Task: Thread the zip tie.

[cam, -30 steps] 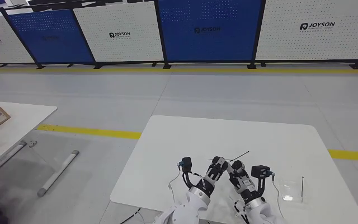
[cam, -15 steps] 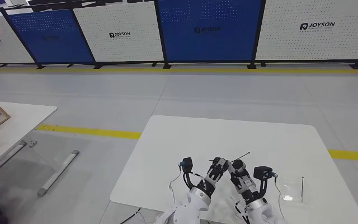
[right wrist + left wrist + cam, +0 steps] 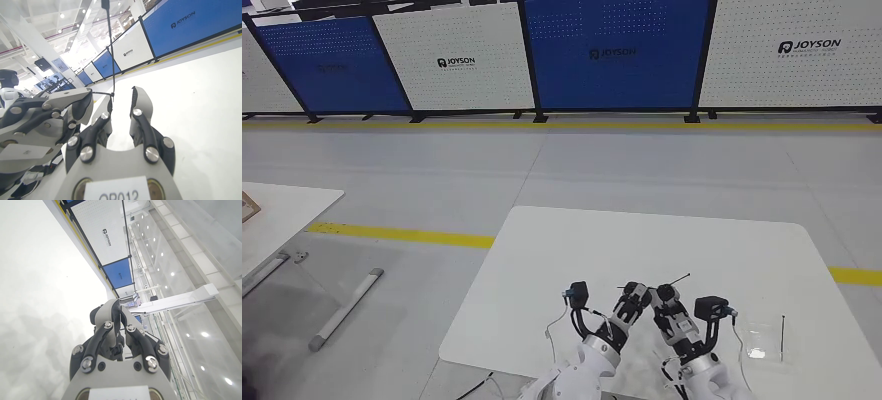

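Observation:
A thin black zip tie point(image 3: 111, 49) hangs above the white table point(image 3: 189, 85) near its front edge. My left gripper point(image 3: 120, 308) is shut, and in the right wrist view the left gripper point(image 3: 91, 94) pinches one end of the strap. From there the strap runs sideways to a small junction, and a long stretch with a thicker end rises from it. My right gripper point(image 3: 122, 93) is open just below that junction, with one fingertip point(image 3: 110, 101) right beside the strap. From above, the left gripper point(image 3: 635, 292) and right gripper point(image 3: 664, 292) sit close together under the zip tie point(image 3: 674, 279).
A clear plastic sheet point(image 3: 759, 340) lies on the table to the right of the arms, with another black tie point(image 3: 783, 333) beside it. A second white table point(image 3: 282, 210) stands off to the left. Blue and white panels point(image 3: 612, 55) line the far side.
Both arms have only shifted slightly. The zip tie stays in about the same place between the two grippers.

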